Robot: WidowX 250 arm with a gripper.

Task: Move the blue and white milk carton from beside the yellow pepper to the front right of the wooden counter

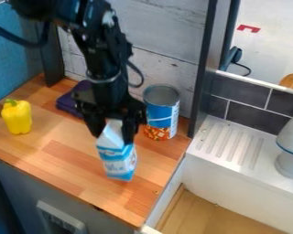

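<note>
At the wooden counter's (66, 157) near side, the blue-and-white carton (118, 160), probably light, smooth and crushable, was tilted slightly, its folded top, the suggested grip point, clamped by the gripper (114, 132), with a yellow pepper (17, 117) left, a can (162, 111) right, and purple cloth (69, 103) farther back.

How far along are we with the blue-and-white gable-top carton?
Done: the black two-finger gripper is at the carton, one finger on each side of its top. In hand: that carton, apparently gripped; I can't tell whether its base touches the light-brown wooden counter. Left: presumably letting go, since the fingers are around it.
</note>
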